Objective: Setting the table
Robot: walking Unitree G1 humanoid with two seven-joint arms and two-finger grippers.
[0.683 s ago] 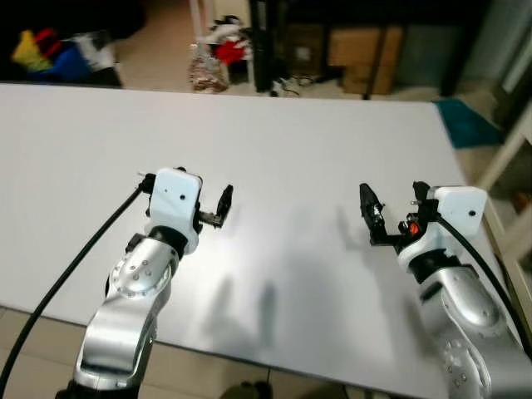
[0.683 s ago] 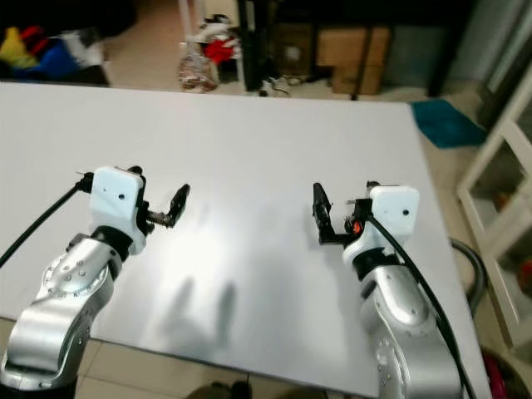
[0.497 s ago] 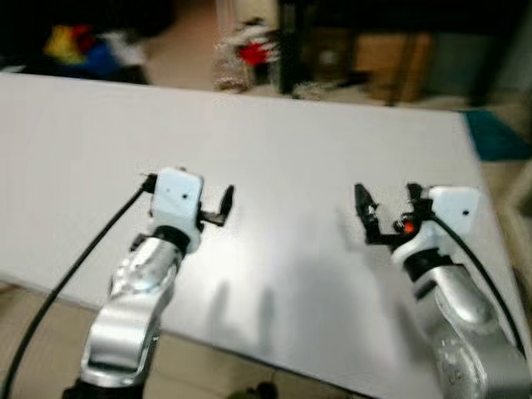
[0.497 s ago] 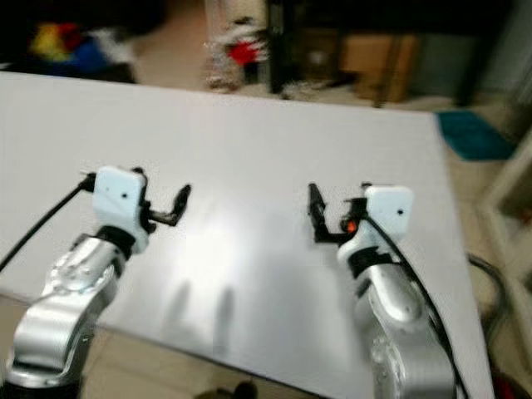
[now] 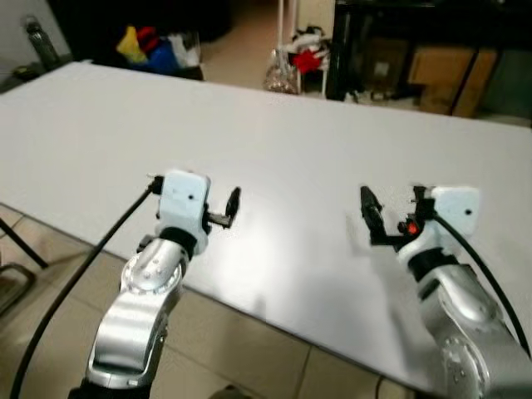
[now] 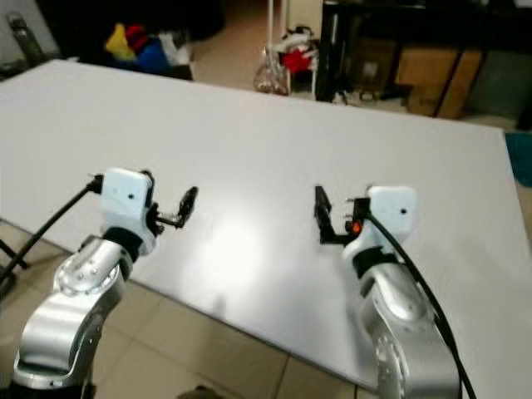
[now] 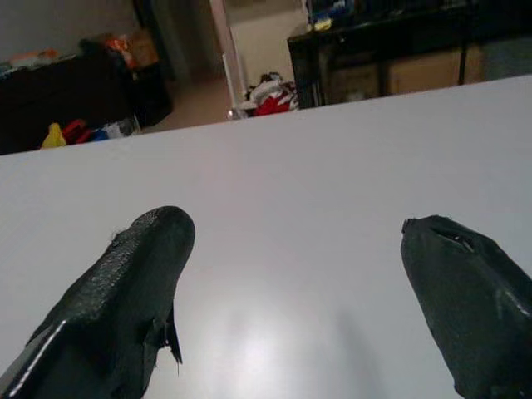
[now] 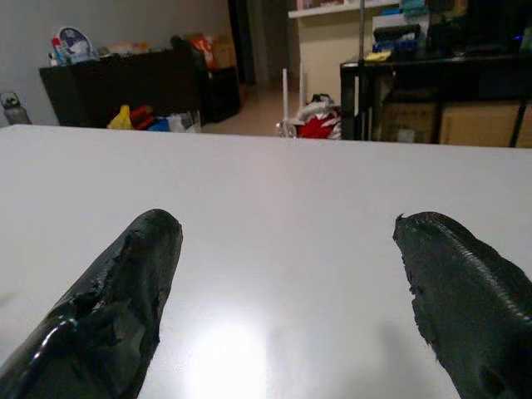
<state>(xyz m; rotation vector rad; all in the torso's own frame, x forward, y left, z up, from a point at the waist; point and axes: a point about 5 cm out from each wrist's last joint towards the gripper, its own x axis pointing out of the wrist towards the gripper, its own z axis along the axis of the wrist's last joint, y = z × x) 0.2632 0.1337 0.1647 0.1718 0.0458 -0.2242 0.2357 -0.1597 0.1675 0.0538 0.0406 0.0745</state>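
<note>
Left gripper [image 5: 233, 202] at 8 o'clock over the near edge of the table [image 5: 274, 141], fingers spread wide, nothing between them. Left wrist view: both black fingers [image 7: 125, 299] apart with bare white tabletop between.

Right gripper [image 5: 391, 212] at 4 o'clock, also over the table near its front edge, fingers parted, holding nothing. An orange-red light shows on its body just behind the fingers. Right wrist view: two fingers [image 8: 116, 291] well apart above the white surface, with a bright glare patch on the table between them.

Both silver arms reach in from 6 o'clock; a black cable [image 5: 75, 283] runs along the left arm, another along the right. Tan tile floor [image 5: 249, 349] shows below the table's near edge.

Table is plain white and runs diagonally from 10 o'clock down to 4 o'clock. I can see no tableware on it; no setting item can be made out in any view.

Beyond the far edge, at 11 o'clock: colourful pile [image 5: 154, 46], yellow, red and blue, on the floor against dark furniture. At 12 o'clock: white rack legs with red cloth [image 5: 306, 58]. At 1 o'clock: black shelf [image 5: 391, 41] with cardboard boxes [image 5: 470, 79] under it. At 10 o'clock, far corner: a dark bottle [image 5: 40, 41].
</note>
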